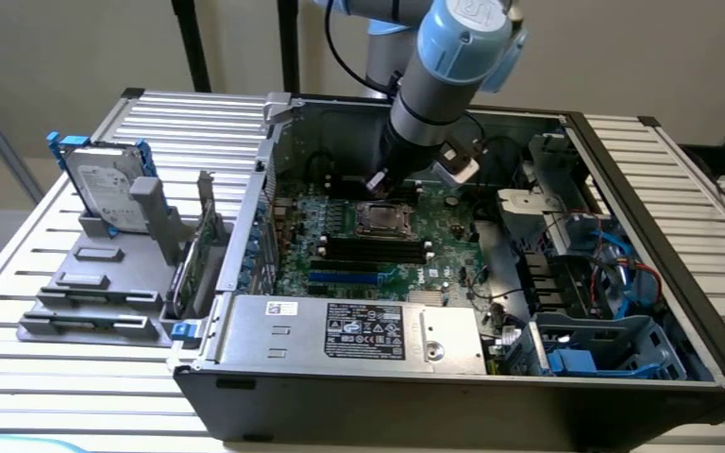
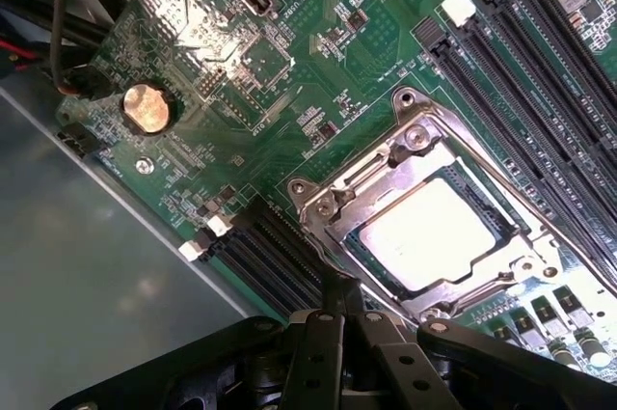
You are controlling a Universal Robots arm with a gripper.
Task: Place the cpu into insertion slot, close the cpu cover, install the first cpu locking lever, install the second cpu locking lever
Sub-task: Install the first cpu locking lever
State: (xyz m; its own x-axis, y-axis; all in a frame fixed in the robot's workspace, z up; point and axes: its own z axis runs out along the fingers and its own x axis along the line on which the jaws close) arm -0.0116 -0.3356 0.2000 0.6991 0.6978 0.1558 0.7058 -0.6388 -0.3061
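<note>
Well, around the insertion slot point(image 2: 516, 229) the green motherboard point(image 2: 289, 63) is crowded. Long black memory slots point(image 2: 521, 53) run along one side of it, and a shorter bank sits just beside the opposite side. A round coin battery point(image 2: 147, 108) lies well apart from it, near the board's edge. In the exterior view the grey power supply point(image 1: 350, 330) lies nearer the camera than the slot. Blue cables and drive bays point(image 1: 608, 255) fill the case point(image 1: 463, 406) to the exterior view's right of it. A hard drive point(image 1: 105, 184) stands outside on a grey holder, to the exterior view's left.

The arm comes down over the slot, hiding the part of the board beyond it. The gripper point(image 2: 333, 289) has its fingers pressed together and carries nothing. Its tip is just beside the cover's edge (whether it touches cannot be told).

The cpu point(image 2: 424, 236) lies flat in the slot, its pale silvery face showing through the window. The cpu cover point(image 2: 381, 174), a shiny metal frame, lies down over it.
</note>
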